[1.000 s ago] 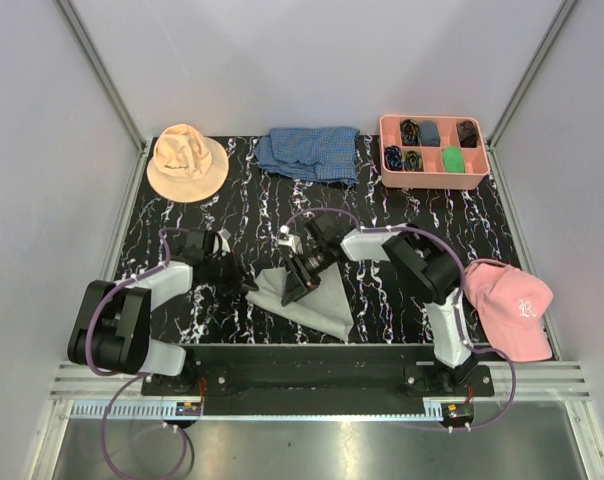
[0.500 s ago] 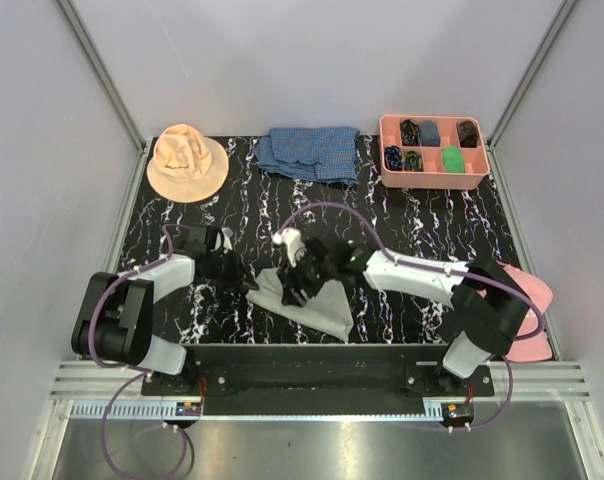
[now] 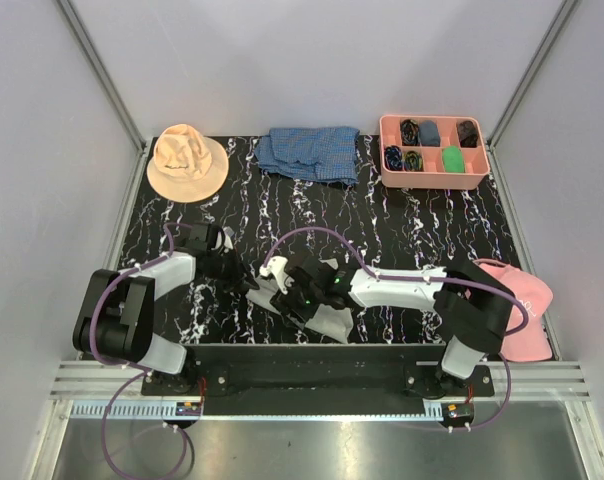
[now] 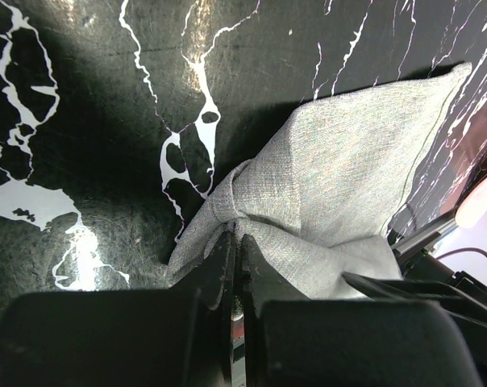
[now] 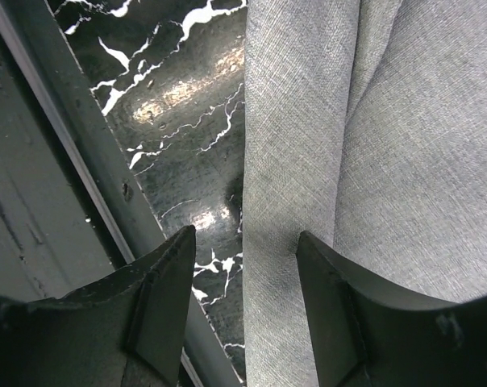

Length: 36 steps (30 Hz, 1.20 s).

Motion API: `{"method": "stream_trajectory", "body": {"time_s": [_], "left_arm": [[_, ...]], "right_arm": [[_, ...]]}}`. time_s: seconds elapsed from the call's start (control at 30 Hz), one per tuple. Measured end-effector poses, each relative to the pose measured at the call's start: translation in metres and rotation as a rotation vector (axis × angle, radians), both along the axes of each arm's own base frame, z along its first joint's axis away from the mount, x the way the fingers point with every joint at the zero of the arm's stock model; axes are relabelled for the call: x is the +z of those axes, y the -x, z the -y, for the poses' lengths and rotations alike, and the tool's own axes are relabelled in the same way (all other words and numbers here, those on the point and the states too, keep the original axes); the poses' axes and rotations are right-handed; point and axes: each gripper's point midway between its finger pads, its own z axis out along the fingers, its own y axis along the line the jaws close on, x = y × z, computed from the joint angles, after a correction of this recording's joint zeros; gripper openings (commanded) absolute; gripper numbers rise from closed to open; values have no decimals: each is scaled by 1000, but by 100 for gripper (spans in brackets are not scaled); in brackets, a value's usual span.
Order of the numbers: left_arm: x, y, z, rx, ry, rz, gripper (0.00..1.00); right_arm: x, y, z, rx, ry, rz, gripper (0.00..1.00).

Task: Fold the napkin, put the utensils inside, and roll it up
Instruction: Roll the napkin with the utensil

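Observation:
The light-grey napkin (image 3: 334,321) lies crumpled on the black marbled table near its front edge. My left gripper (image 3: 244,283) is shut on the napkin's left corner, and the cloth bunches at its fingertips in the left wrist view (image 4: 235,238). The napkin (image 4: 340,177) fans out to the right from there. My right gripper (image 3: 290,300) hovers over the napkin's middle. In the right wrist view it (image 5: 245,235) is open, jaws astride the napkin's near edge (image 5: 372,145). The utensils are not in view.
An orange bucket hat (image 3: 185,160) lies at the back left and a blue checked cloth (image 3: 310,152) at the back centre. A pink compartment tray (image 3: 432,186) stands at the back right. A pink cap (image 3: 517,305) lies front right. The table's front rail (image 5: 58,161) is just beside my right gripper.
My right arm has moved slightly toward the front edge, keeping its gripper over the napkin. My left gripper has stayed put, holding the corner.

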Motion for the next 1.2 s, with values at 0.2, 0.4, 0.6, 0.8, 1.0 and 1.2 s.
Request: {"method": "stream_trajectory", "body": {"time_s": [0.2, 0.4, 0.6, 0.8, 1.0, 1.2], "left_arm": [[0, -1, 0, 0, -1, -4, 0], [1, -2, 0, 0, -3, -2, 0], [2, -6, -1, 6, -14, 9, 4], [5, -11, -4, 6, -23, 32, 51], [24, -18, -8, 26, -13, 93, 70], [47, -23, -15, 55, -26, 181, 71]], "right_arm": [[-11, 0, -1, 2, 17, -5, 57], [-20, -7, -2, -28, 44, 14, 50], [-25, -18, -5, -81, 72, 48, 34], [-28, -32, -9, -127, 105, 89, 4], [-26, -33, -13, -106, 78, 80, 0], [-21, -33, -12, -53, -19, -83, 0]]}}
